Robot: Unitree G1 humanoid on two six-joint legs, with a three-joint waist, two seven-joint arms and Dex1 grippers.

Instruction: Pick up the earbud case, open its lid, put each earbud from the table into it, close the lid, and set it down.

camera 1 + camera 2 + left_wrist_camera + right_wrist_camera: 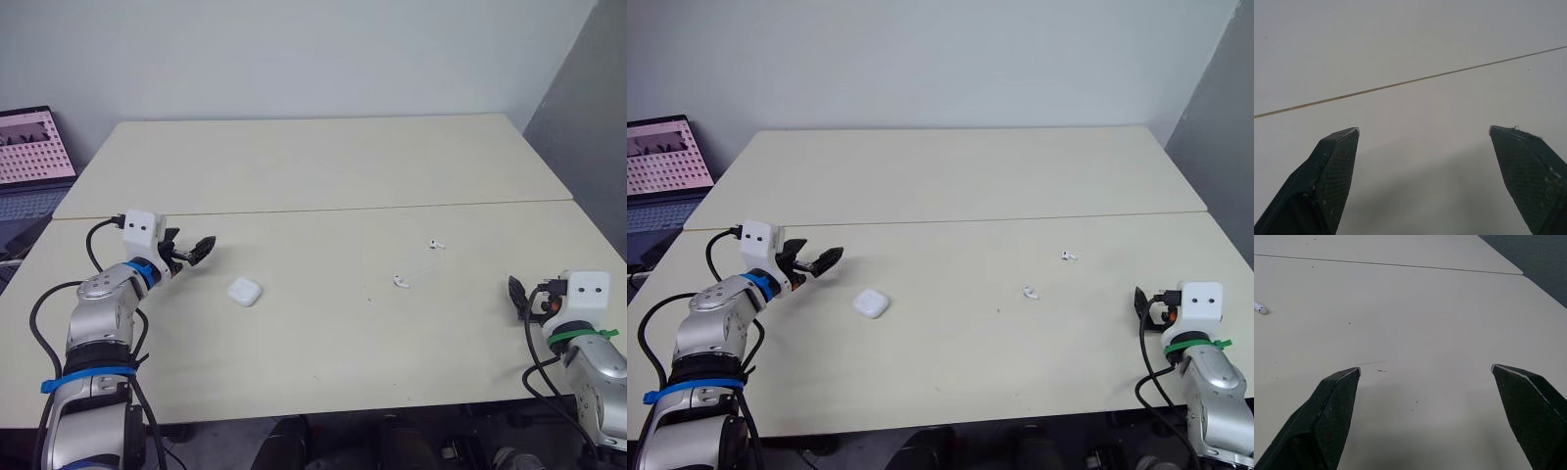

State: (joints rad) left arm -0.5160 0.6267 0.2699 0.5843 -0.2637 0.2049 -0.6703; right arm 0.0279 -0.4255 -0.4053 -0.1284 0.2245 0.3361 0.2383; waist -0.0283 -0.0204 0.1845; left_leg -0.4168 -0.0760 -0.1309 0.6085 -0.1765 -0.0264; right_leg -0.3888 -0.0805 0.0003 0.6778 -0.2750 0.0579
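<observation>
A small white earbud case [244, 292] lies shut on the cream table [323, 176], left of centre. Two white earbuds rest to its right: one [401, 282] near the middle, the other [437, 243] a little farther back and right. My left gripper [196, 251] hovers open just left of the case, with nothing between its fingers [1332, 171]. At the table's right front edge my right gripper [515, 294] also stands open and empty, well right of the earbuds. One earbud tip [1260, 308] shows in the right wrist view.
A laptop [34, 157] with a lit screen sits off the table's far left. A seam [313, 210] runs across the table where two tops meet. A dark wall panel [588, 108] stands at the right.
</observation>
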